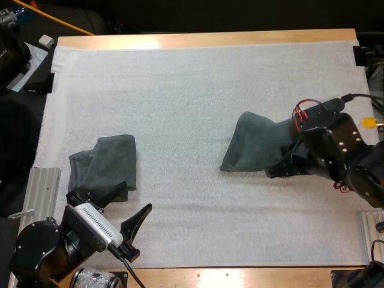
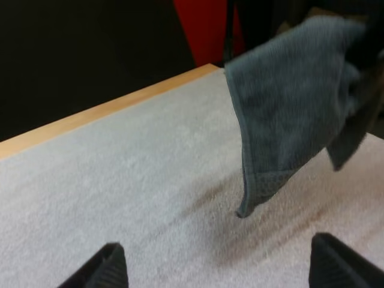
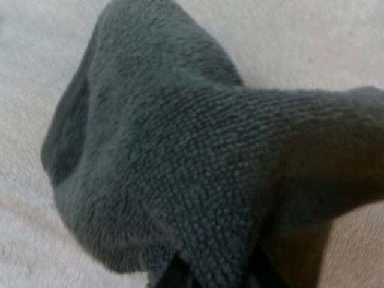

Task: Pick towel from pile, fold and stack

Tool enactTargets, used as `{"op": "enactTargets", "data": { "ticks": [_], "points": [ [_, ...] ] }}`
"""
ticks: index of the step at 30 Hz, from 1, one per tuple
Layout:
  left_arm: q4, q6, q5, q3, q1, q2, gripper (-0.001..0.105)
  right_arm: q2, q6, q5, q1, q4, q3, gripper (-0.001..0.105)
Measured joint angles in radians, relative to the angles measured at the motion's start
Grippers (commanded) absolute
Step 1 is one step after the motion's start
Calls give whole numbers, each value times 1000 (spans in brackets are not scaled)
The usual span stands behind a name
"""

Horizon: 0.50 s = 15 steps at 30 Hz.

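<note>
Fingers of right gripper (image 1: pixel 281 168) pinched on towel (image 1: pixel 252 144), lifted over right half of white mat (image 1: pixel 192 90), one hanging corner touching it. Spread wide and holding nothing, left gripper (image 1: pixel 117 210) low at near left, just beside second towel (image 1: pixel 105 162) lying rumpled on mat.

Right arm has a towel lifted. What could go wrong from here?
1. The right gripper pinches the towel at one bunched spot. The towel's low corner touches the mat, so it may drag and land crumpled rather than flat.
2. The left gripper stands open close beside the other towel and might nudge it when it moves.
</note>
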Motion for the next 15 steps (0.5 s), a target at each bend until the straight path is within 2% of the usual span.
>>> {"op": "enactTargets", "data": {
  "ticks": [7,9,12,15],
  "points": [
    [0,-1,0,0,0,0,61,22,64,28,83,-30,134,1],
    [0,-1,0,0,0,0,61,44,78,28,103,-71,175,5],
    [0,-1,0,0,0,0,61,87,94,27,131,-139,227,30],
    [0,-1,0,0,0,0,61,120,106,26,165,-199,259,66]
  ]
}}
